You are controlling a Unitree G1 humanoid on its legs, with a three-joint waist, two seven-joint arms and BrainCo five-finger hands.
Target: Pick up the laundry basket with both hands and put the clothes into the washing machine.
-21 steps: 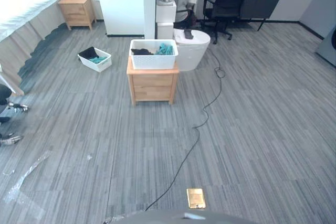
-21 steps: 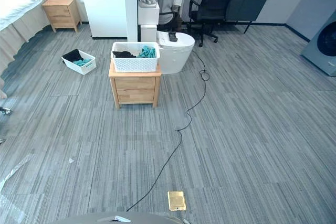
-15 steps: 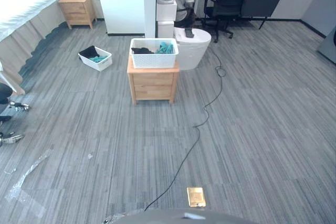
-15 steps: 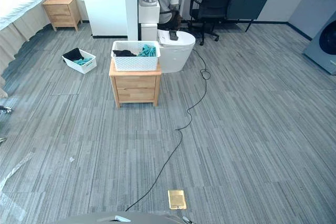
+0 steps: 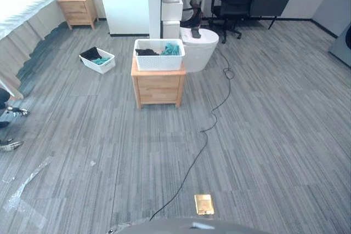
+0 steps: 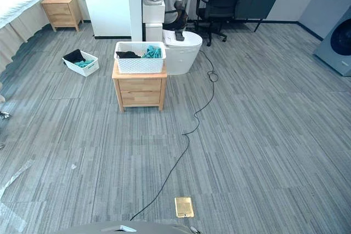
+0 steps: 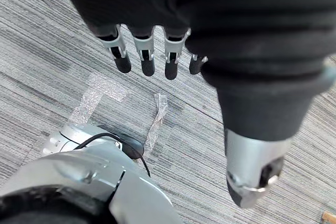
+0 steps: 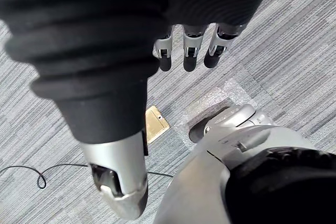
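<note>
Looks like the walk-up stage, well before any grab. Over on the far side of the floor (image 5: 263, 135): white laundry basket (image 5: 159, 54) parked on top of the wooden surface (image 5: 158, 87), dark and teal clothes (image 5: 172, 50) piled inside. Down low, left robot hand (image 7: 146, 56) dangling with fingers straight and loose, gripping nothing. Same deal for the right robot hand (image 8: 190, 56): relaxed, empty, pointed at the floor. As for the washing machine (image 6: 335, 47), way off at the right edge, well apart from the basket. Next up, probably: close in on the surface, square up, raise both arms and get one robot hand on each short side before lifting. Worth not mixing it up with the smaller basket (image 5: 97, 60) on the floor to its left.
</note>
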